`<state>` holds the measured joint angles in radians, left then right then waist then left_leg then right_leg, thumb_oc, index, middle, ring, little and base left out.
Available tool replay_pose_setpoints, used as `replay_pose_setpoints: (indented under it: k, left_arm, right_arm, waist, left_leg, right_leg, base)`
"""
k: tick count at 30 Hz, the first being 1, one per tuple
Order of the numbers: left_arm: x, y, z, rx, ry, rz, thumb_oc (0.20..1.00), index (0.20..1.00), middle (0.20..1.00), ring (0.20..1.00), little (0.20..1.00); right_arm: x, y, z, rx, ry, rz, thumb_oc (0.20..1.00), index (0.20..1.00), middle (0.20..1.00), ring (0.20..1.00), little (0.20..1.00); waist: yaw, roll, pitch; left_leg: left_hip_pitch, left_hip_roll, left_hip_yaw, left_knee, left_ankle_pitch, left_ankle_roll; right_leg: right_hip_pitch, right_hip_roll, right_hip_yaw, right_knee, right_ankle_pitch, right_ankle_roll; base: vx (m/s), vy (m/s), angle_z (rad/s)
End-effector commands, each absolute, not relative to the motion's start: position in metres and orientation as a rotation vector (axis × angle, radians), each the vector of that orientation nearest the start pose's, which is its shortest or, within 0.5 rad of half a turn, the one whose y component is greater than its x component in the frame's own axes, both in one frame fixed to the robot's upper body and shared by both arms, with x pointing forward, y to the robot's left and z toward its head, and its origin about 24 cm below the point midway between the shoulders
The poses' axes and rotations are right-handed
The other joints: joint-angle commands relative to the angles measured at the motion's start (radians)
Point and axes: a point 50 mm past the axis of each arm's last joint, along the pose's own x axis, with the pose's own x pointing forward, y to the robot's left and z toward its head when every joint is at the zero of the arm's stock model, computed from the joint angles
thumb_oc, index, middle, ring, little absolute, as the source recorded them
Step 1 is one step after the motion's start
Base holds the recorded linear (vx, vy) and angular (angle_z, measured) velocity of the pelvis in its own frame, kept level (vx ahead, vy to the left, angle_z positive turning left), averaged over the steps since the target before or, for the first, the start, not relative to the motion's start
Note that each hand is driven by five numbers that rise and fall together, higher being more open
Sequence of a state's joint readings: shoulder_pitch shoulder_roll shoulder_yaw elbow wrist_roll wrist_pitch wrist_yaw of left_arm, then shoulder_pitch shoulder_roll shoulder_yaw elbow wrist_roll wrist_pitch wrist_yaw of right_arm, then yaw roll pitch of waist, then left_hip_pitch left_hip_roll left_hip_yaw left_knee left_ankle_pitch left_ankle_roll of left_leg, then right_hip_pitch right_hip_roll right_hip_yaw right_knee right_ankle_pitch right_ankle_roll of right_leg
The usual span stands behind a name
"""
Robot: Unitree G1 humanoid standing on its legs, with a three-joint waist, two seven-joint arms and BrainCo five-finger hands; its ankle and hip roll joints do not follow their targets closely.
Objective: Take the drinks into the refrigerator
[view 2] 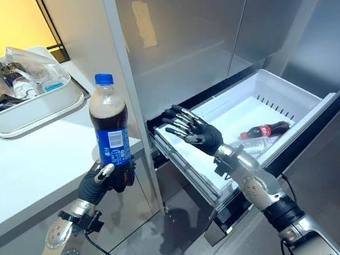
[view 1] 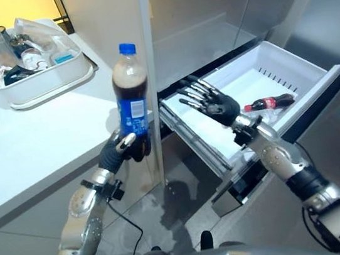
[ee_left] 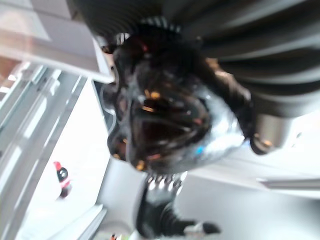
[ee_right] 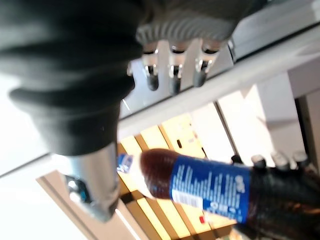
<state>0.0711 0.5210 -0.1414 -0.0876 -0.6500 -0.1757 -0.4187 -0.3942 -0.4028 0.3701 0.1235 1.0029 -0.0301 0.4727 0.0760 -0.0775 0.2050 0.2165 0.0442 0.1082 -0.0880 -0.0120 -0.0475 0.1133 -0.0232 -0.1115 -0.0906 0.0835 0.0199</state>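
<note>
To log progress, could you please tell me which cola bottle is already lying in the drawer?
The small red-labelled bottle lies in the white drawer; the blue-labelled bottle is upright in the left robot hand.

The cola bottle's (view 1: 132, 101) base shows below the left hand (view 1: 121, 151); tray (view 1: 38, 89) contents at 10 o'clock seem indistinct.

Bright even light, wrist views blurred

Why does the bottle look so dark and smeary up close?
In the left wrist view the cola bottle sits right against the lens, blurred, with small glints on it. In the left eye view it looks crisp in the left hand, against the bright white counter.
</note>
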Motion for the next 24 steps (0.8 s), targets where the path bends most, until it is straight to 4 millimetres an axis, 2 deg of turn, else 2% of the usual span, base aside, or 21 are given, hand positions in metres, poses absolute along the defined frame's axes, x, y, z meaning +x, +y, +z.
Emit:
replay_pose_setpoints:
  k: [1, 10, 16, 24]
  left_arm:
    - [0.232, 0.171, 0.121, -0.137, -0.381, -0.693, 0.2, 0.2, 0.2, 0.2, 0.2]
    - [0.23, 0.166, 0.117, -0.095, -0.35, -0.725, 0.2, 0.2, 0.2, 0.2, 0.2]
    - [0.232, 0.163, 0.115, -0.076, -0.333, -0.743, 0.2, 0.2, 0.2, 0.2, 0.2]
    - [0.235, 0.158, 0.113, -0.013, -0.301, -0.812, 0.2, 0.2, 0.2, 0.2, 0.2]
  right_arm:
    - [0.3, -0.09, 0.144, 0.502, -0.269, 0.969, 1.0, 1.0, 1.0, 1.0, 1.0]
    - [0.291, -0.073, 0.143, 0.48, -0.25, 1.052, 1.0, 1.0, 1.0, 1.0, 1.0]
    - [0.293, -0.062, 0.146, 0.428, -0.23, 1.099, 1.0, 1.0, 1.0, 1.0, 1.0]
    - [0.287, -0.041, 0.164, 0.368, -0.246, 1.238, 1.0, 1.0, 1.0, 1.0, 1.0]
  waist:
    - [0.032, 0.005, -0.045]
    - [0.033, 0.01, -0.044]
    - [0.036, 0.011, -0.043]
    - [0.041, 0.008, -0.042]
  left_leg:
    - [0.0, -0.014, -0.017, 0.001, -0.056, 0.016]
    - [0.004, -0.015, -0.007, 0.001, -0.057, 0.018]
    - [0.004, -0.016, -0.008, 0.001, -0.058, 0.019]
    - [0.001, -0.017, -0.012, 0.001, -0.058, 0.019]
  right_leg:
    - [0.0, -0.044, -0.02, 0.097, -0.048, 0.076]
    - [0.003, -0.046, -0.017, 0.09, -0.046, 0.08]
    - [0.007, -0.047, -0.017, 0.088, -0.046, 0.08]
    - [0.005, -0.048, -0.016, 0.088, -0.047, 0.081]
  base:
    - [0.0, 0.0, 0.0]
    - [0.0, 0.001, -0.04]
    - [0.0, 0.0, 0.0]
    - [0.0, 0.0, 0.0]
